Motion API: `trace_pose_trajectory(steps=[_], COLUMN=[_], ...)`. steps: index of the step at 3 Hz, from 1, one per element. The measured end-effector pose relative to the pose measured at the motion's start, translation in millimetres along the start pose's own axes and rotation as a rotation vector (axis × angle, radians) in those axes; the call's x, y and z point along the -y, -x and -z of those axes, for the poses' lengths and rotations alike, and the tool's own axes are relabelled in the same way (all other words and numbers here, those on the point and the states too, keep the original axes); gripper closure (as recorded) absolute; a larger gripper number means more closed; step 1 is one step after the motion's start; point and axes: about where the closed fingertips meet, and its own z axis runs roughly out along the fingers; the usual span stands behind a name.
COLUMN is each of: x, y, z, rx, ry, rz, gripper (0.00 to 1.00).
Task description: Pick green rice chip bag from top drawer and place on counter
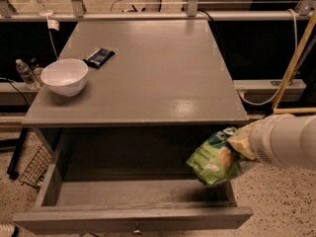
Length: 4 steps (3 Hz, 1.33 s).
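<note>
The green rice chip bag [213,158] hangs in the air above the right end of the open top drawer [133,216], below the counter's front edge. My gripper [240,144] is at the end of the white arm that comes in from the right, and it is shut on the bag's upper right corner. The drawer is pulled out and its floor is bare. The grey counter [143,68] lies above and behind the bag.
A white bowl [64,76] stands at the counter's left edge. A small dark flat packet [98,57] lies behind it. A water bottle [24,73] and a wire basket [34,167] are on the left, off the table. A rail runs along the back.
</note>
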Motion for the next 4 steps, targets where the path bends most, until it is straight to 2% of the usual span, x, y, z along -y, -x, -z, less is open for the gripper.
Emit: trace_pose_trajectory(steps=[1, 2, 3, 4], x=[16.3, 26.1, 25.8, 20.1], y=[3.5, 24.6, 51.8, 83.2], z=[28.2, 56.0, 70.6, 71.8], rx=[0.014, 0.049, 0.089, 0.139], ry=[-0.07, -0.14, -0.162, -0.13], rz=[0.002, 0.045, 0.101, 0.156], gripper=[1.0, 1.0, 1.0, 1.0])
